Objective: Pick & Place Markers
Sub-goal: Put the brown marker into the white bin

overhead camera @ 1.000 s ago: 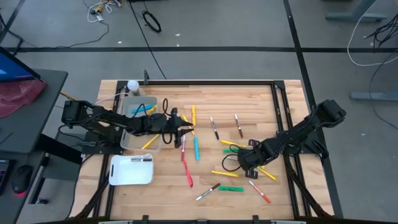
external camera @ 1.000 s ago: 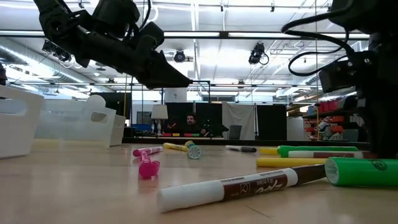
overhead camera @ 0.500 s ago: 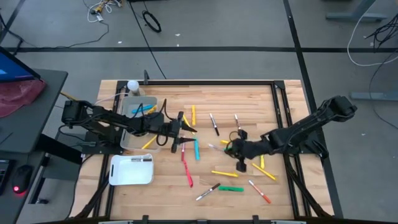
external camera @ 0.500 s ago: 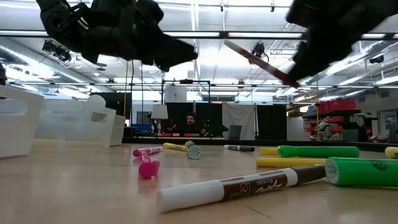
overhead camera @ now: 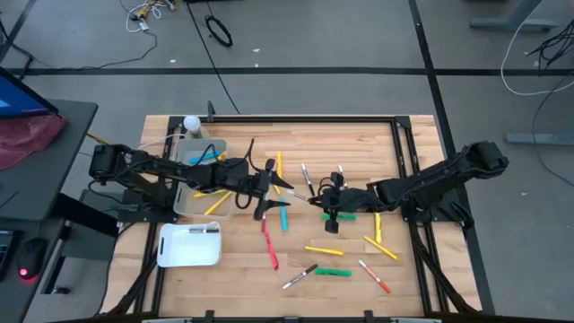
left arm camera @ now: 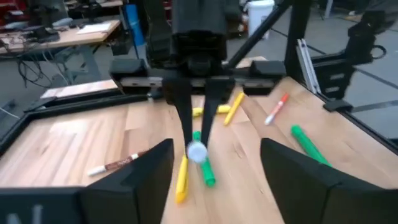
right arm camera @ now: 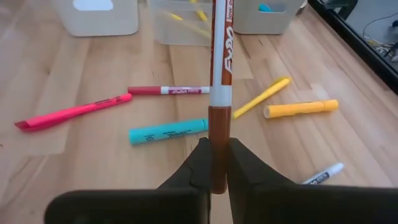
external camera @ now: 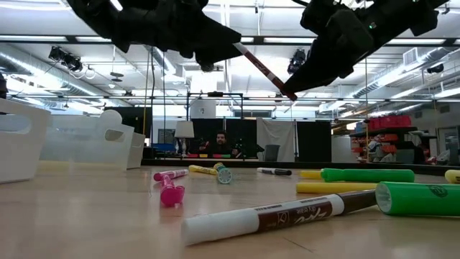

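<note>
My right gripper (overhead camera: 325, 199) is shut on a white marker with a brown cap (right arm camera: 219, 68), held in the air over the middle of the table. The marker points toward my left gripper (overhead camera: 276, 196), which is open. In the left wrist view the marker's white end (left arm camera: 197, 151) stands in the gap between my left gripper's spread fingers (left arm camera: 217, 180), touching neither. In the low view the marker (external camera: 262, 68) slants between the two grippers, high above the table. Many other markers (overhead camera: 345, 256) lie flat on the wood. My right gripper pinches the marker's brown cap end (right arm camera: 217, 134) between its two fingers (right arm camera: 244, 167). The fingers come from the table's right side and stand at a steep angle to the marker, which slants up from their tips. The marker is lifted clear of the table, its white end toward my left gripper.
A clear bin (overhead camera: 186, 187) with yellow and blue markers stands at the left, under my left arm. A white tray (overhead camera: 190, 244) with one marker lies nearer. Loose markers lie across the table's middle and near right (overhead camera: 283, 213). A raised frame borders the table (overhead camera: 305, 117).
My right gripper has risen from the markers at the table's near right and gone toward the left and far side, carrying the white and brown marker, and has turned it to slant up toward my left gripper. My left gripper has edged toward the right.
</note>
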`<action>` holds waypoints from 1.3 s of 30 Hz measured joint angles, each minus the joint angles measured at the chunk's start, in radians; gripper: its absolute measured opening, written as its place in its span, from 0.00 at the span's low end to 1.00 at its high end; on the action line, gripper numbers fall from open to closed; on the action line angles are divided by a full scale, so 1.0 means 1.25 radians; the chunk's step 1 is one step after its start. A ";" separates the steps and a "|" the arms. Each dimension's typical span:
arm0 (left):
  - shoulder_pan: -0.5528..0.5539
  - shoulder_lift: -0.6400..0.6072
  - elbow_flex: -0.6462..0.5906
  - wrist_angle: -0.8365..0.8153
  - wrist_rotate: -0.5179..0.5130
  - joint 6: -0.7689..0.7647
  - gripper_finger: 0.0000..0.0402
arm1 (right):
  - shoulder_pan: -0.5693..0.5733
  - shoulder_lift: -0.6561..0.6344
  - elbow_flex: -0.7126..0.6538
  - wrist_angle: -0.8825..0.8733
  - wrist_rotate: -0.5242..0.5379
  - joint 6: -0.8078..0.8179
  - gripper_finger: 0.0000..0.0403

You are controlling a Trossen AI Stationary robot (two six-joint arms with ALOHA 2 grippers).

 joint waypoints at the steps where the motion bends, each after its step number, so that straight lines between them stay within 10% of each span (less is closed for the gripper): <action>1: 0.000 0.001 0.004 -0.003 -0.001 0.000 0.58 | 0.000 0.000 0.000 0.000 0.001 -0.001 0.05; 17: 0.002 0.002 0.017 -0.007 0.008 -0.008 0.09 | 0.001 0.000 0.000 0.003 -0.005 -0.007 0.05; 24: 0.002 -0.032 0.016 -0.041 0.028 -0.007 0.09 | 0.001 -0.007 0.001 0.034 -0.031 0.000 0.20; 31: -0.044 -0.239 0.019 -0.322 -0.068 -0.039 0.09 | -0.001 -0.020 0.001 0.097 -0.031 -0.078 0.34; 39: -0.324 -0.356 0.225 -0.892 -0.417 -0.330 0.09 | -0.024 -0.020 0.001 0.145 -0.027 -0.182 0.36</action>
